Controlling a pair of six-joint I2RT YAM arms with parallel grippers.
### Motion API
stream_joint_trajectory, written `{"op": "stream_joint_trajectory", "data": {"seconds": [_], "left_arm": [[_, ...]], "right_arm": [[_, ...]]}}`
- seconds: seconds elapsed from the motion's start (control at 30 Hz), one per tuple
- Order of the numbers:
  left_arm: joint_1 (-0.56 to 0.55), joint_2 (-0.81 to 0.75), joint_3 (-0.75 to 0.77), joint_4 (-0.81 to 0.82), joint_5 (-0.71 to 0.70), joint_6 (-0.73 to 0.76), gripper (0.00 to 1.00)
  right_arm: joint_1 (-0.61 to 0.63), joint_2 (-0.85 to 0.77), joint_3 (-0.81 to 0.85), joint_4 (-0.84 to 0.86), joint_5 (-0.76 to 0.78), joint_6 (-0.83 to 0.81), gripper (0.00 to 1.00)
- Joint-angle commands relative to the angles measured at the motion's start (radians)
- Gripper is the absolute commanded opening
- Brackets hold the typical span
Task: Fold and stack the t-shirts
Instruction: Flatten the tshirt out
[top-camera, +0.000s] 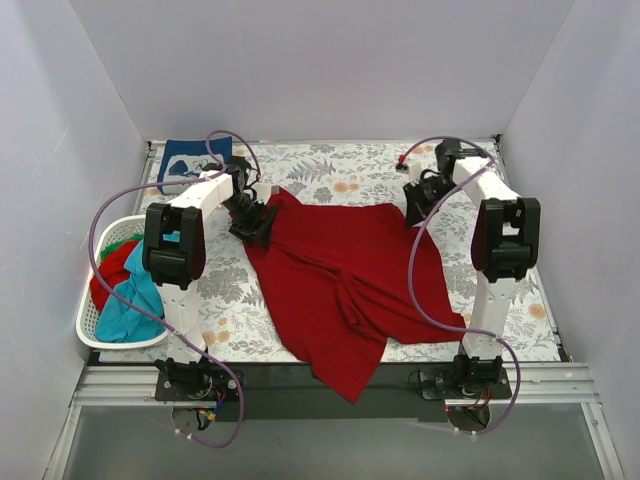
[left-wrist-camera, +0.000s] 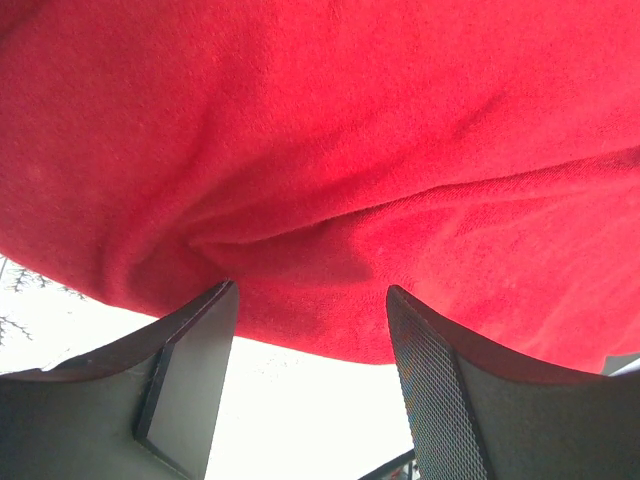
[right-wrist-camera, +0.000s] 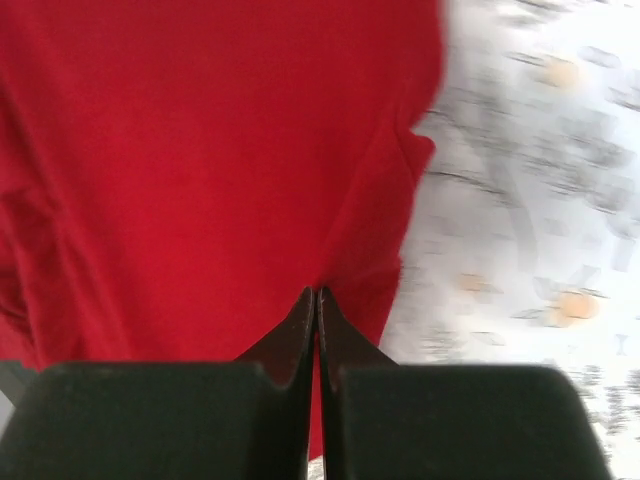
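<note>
The surface (top-camera: 330, 165), under a floral cloth, carries almost all of the work. The red shirt (top-camera: 340, 280) lies spread across its middle, rumpled, with creases down the centre and its near end hanging over the front edge. It is opened out but not flat, and no fold is in it yet.

At the left edge sits the basket (top-camera: 88, 330), with a teal shirt (top-camera: 130, 305), a second red one (top-camera: 108, 275) and a green one (top-camera: 118, 240) heaped inside, none of them handled. At the far left corner the navy shirt (top-camera: 185, 160) lies as a compact rectangle, print up; I judge it folded and the start of the stack.

So one shirt looks done, one is being laid out, and three wait in the basket: the task is early.

The left end effector (left-wrist-camera: 310, 290) is at the red shirt's far left corner. Its jaws stand wide apart with bunched cloth just beyond the tips, gripping nothing. The right end effector (right-wrist-camera: 317, 292) is at the far right corner, its jaws pressed together with no gap. The tips sit on the shirt's edge, so it seems to pinch the cloth there, though the blurred wrist view leaves that uncertain.
</note>
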Motion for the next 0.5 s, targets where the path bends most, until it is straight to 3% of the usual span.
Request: {"op": "stream_joint_trajectory", "data": {"seconds": [0.0,0.17,0.2,0.27,0.47], "left_arm": [[0.004,-0.093,-0.025,0.023,0.022,-0.001,0.60],[0.004,-0.106,-0.050,0.022,0.016,0.006,0.60],[0.004,-0.110,-0.050,0.020,0.016,0.009,0.60],[0.004,-0.113,-0.048,0.019,0.018,0.008,0.60],[0.004,-0.091,-0.017,0.007,0.030,0.006,0.60]], "right_arm": [[0.116,-0.161,-0.141,0.072,0.050,-0.031,0.01],[0.277,-0.293,-0.343,0.051,0.104,-0.112,0.23],[0.285,-0.310,-0.377,0.048,0.097,-0.115,0.36],[0.274,-0.336,-0.359,0.036,0.074,-0.100,0.49],[0.173,-0.241,-0.187,0.023,0.011,0.012,0.49]]}}
